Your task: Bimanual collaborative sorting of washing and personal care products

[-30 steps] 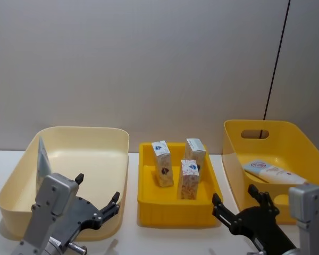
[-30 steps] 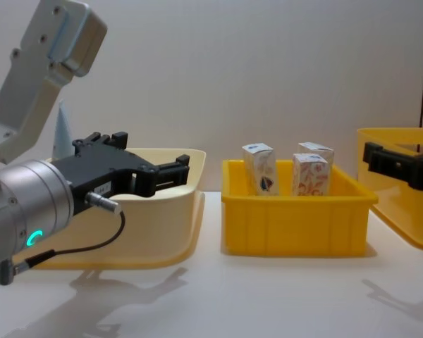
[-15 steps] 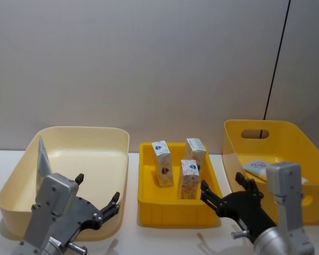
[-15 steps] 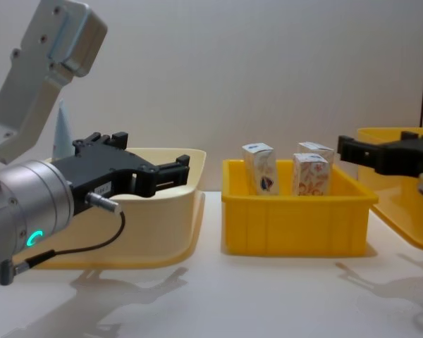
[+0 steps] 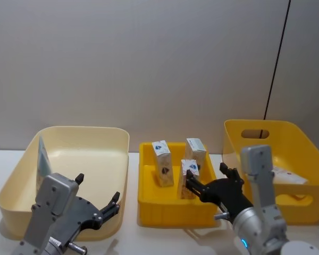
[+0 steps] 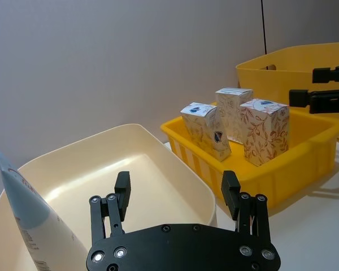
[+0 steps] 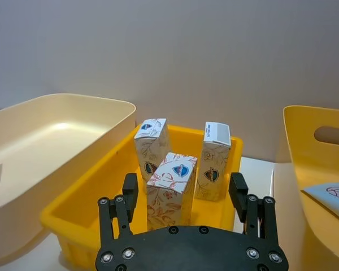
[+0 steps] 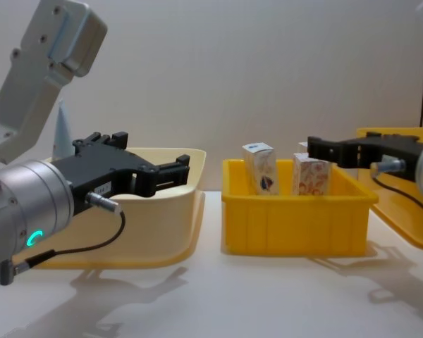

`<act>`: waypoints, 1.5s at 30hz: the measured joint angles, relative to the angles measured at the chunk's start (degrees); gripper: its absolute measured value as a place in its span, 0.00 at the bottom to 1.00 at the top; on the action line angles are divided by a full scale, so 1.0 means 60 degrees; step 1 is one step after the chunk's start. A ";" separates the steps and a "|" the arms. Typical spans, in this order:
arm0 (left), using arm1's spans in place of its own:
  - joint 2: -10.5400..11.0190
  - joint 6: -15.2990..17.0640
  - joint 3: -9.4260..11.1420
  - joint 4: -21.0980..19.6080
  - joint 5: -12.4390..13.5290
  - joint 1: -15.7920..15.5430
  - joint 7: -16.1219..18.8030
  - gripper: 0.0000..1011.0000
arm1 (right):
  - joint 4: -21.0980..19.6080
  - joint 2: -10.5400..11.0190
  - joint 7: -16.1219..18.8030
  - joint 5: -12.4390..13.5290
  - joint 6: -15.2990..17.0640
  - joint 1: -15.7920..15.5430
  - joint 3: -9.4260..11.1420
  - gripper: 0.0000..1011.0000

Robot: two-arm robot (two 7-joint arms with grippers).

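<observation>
**Both claws spread wide and empty above the bins**

A plain white worktop (image 8: 211, 296) carried three containers side by side before a bare grey wall (image 5: 149, 64). A thin dark line (image 5: 277, 58) ran down the wall on the right. On the robot's left stood a wide cream plastic bin (image 5: 85, 154). A small shallow yellow plastic tray (image 5: 170, 210) sat in the middle, and a deep yellow plastic bin (image 5: 287, 141) with a handle slot in its far wall stood on the right.

Three small upright white cartons (image 7: 214, 158) with orange and blue prints stood in the tray. A tall pale blue-white squeeze tube (image 6: 28, 226) leaned against the cream bin's left wall, crimped end up. A second tube (image 5: 287, 174) lay flat in the deep yellow bin.

The left claw (image 6: 176, 185) hung at the near edge of the cream bin, fingers wide apart and gripping nothing. The right claw (image 7: 183, 185) reached over the tray's right part at about the height of the carton tops, equally wide and empty.

From the head, one right finger covered part of the front carton (image 7: 172, 189). Whether the finger touched the carton could not be told. The right arm hid one end of the second tube, and the right wrist view cut it off at the edge. From the chest, the left arm hid the leaning tube's lower part. The printed text was too small to read.
</observation>
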 joint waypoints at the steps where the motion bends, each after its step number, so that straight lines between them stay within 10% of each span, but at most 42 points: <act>1: 0.0000 0.0000 0.0000 0.0000 0.0000 0.0001 0.0000 0.99 | 0.0078 -0.0035 -0.0006 -0.0015 0.0016 0.0059 -0.0012 0.99; 25: 0.0000 0.0000 0.0000 0.0000 0.0000 0.0000 0.0000 0.99 | 0.2093 -0.0966 -0.0413 -0.0491 0.0314 0.1322 -0.0276 0.97; 45: 0.0000 0.0001 0.0000 0.0000 -0.0001 0.0000 0.0000 0.99 | 0.2501 -0.1177 -0.0581 -0.0627 0.0360 0.1531 -0.0304 0.45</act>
